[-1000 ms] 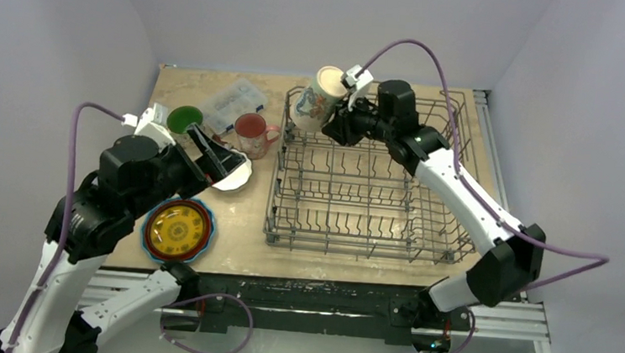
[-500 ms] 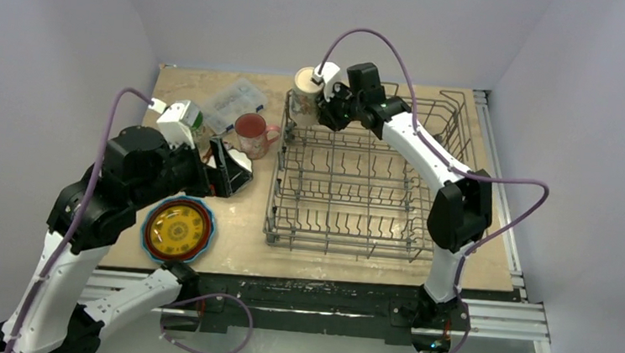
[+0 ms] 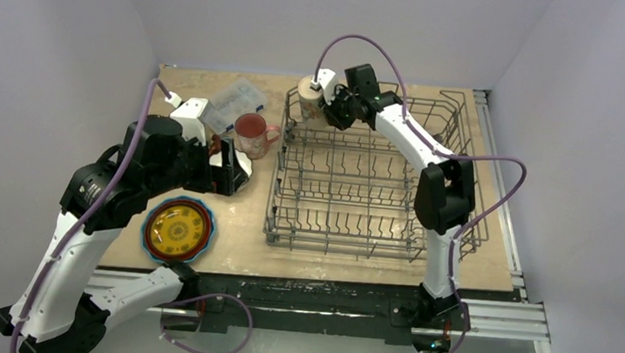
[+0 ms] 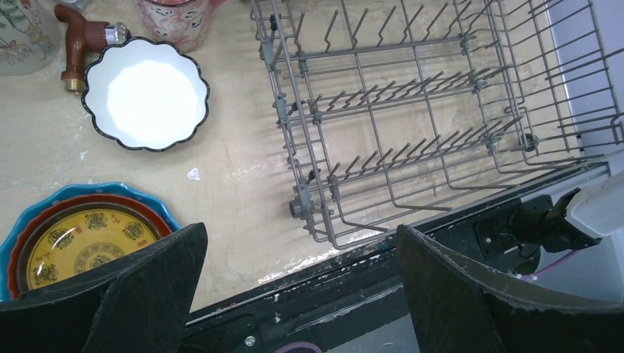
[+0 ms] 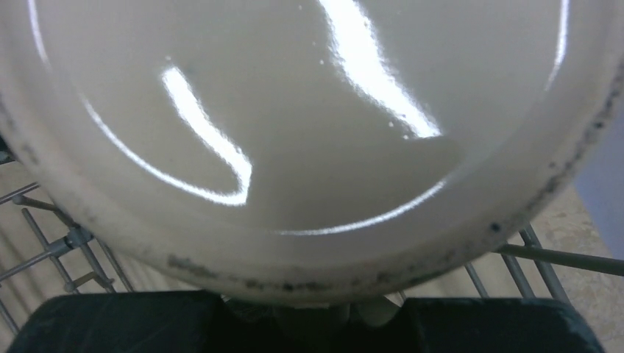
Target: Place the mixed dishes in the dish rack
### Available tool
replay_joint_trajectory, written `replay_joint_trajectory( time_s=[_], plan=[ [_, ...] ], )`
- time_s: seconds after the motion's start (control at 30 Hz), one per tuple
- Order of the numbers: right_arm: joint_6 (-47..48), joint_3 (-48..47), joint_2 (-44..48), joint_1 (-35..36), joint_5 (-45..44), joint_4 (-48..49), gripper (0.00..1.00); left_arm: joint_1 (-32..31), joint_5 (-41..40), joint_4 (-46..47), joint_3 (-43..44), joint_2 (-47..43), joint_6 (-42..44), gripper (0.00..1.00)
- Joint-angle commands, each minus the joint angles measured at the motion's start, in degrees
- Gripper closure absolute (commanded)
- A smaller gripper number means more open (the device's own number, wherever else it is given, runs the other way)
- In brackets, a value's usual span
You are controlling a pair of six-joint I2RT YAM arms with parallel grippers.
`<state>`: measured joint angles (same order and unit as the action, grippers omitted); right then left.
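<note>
My right gripper (image 3: 329,102) was clamped on the handle of a cream mug (image 3: 308,91). On its wrist camera the glossy pale underside of the mug (image 5: 309,125) filled nearly the whole view, with the dark fingers (image 5: 110,327) pinching the handle at the bottom edge. The mug hung at the far left corner of the dish rack (image 3: 358,193), with grey wires showing below it on both sides. I could not tell whether it rested on them.

My left gripper (image 3: 224,166) stood wide open and held nothing. Its two black fingers (image 4: 125,294) were spread across the lower part of its wrist view. It hovered above the table (image 3: 246,230) just left of the rack's near left corner (image 4: 309,213).

Below it sat the white scalloped bowl (image 4: 146,92), upright, between the rack and the plate stack (image 4: 81,243). That stack had the yellow-patterned plate on top, an orange one under it and a blue rim outermost (image 3: 177,231).

Beyond the bowl were the pink mug (image 3: 251,134), a second cream mug (image 4: 22,37) and a red-brown tool (image 4: 81,40), the tool just beside the bowl's rim. A clear box (image 3: 232,100) lay farther back.
</note>
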<state>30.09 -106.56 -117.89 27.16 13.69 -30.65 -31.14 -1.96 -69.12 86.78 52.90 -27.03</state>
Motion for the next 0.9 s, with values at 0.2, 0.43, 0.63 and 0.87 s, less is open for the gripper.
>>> replay_joint_trajectory(
  time_s=[0.2, 0.43, 0.63, 0.87],
  plan=[
    [3.0, -8.8, -2.8, -0.3, 2.3, 5.7, 1.0, 0.6, 0.0, -1.1, 2.7, 0.1, 4.7, 0.0],
    [2.6, -10.6, -6.8, -0.2, 4.5, 6.1, 1.0, 0.6, -1.1, -2.9, 4.3, 0.7, 6.2, 0.0],
    [2.1, -9.7, -8.6, -0.3, 6.5, 7.0, 0.99, 0.6, -2.6, -3.3, 4.4, 0.2, 6.2, 0.0],
    [0.7, -6.6, -8.8, -0.1, 7.3, 9.9, 0.85, 0.6, -2.4, -3.4, 4.2, 0.1, 5.9, 0.0]
  ],
)
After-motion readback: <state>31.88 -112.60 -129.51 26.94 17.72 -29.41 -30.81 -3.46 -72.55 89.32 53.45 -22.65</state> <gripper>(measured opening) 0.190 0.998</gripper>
